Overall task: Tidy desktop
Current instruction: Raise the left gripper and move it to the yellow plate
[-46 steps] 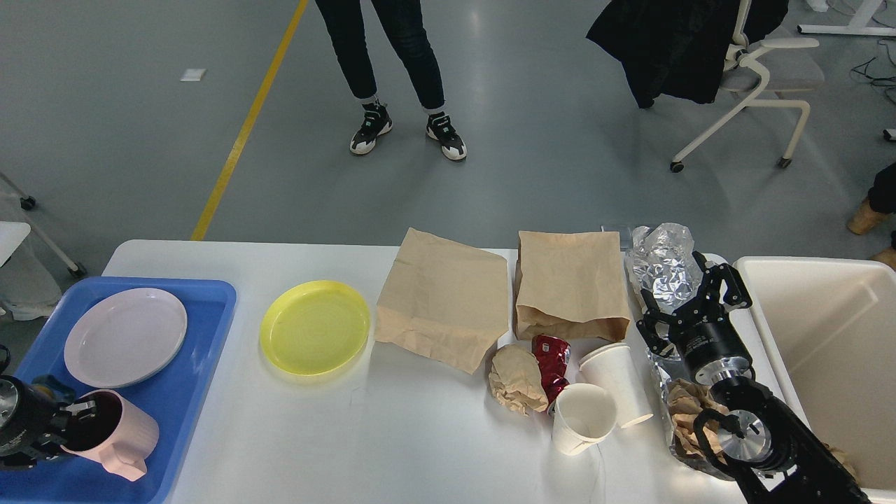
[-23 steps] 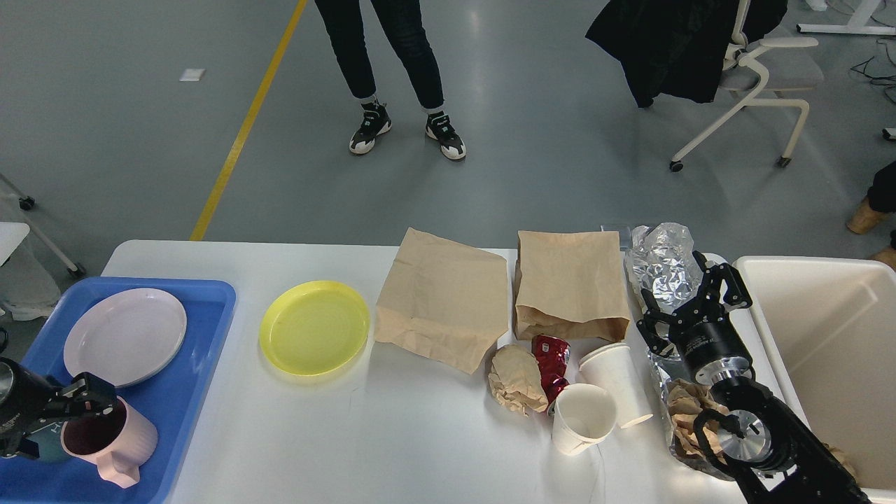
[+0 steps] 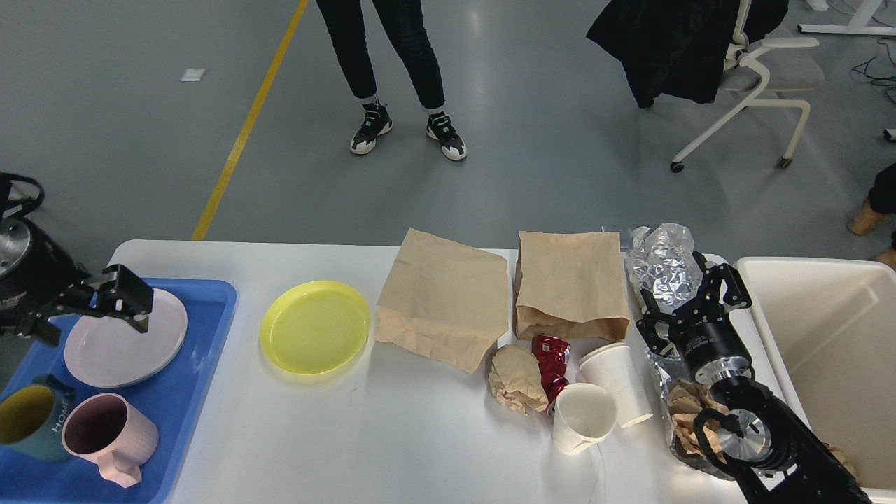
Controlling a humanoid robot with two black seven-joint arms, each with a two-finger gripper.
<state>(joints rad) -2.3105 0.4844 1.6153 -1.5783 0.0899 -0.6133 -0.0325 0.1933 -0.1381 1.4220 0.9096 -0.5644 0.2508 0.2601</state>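
A: Grey workshop floor behind, and across the front the counter, the desktop [image 3: 350, 434] itself, broad and white, filling the lower half of the head view. What sits on it?

B: Biggest first. At the right edge a cream bin [image 3: 833, 336], with what looks like a scrap of brown paper low in its near corner. At the left, a blue tray [image 3: 199, 364] holding a pale plate [image 3: 119, 350], a pink mug [image 3: 108, 437] and a teal mug [image 3: 28, 423].

A: So the crockery is partly sorted.

B: I judge so, but the yellow plate [image 3: 315, 327] lies loose just beside the tray. Then the rubbish: two brown paper bags [image 3: 444, 301] [image 3: 570, 283], crumpled foil [image 3: 661, 262], two paper cups [image 3: 616, 381] [image 3: 581, 416], a paper ball [image 3: 516, 381], a crushed red can [image 3: 551, 357] and a foil-wrapped wad [image 3: 689, 420] by the right arm. All of it is outside the bin.

A: The arms?

B: The left gripper [image 3: 91, 304] hangs over the pale plate, jaws spread, holding nothing. The right gripper [image 3: 689, 297] is at the foil, jaws spread around its lower edge; whether they touch it, I cannot tell.

A: Then most of the work is ahead.

B: Roughly, yes.
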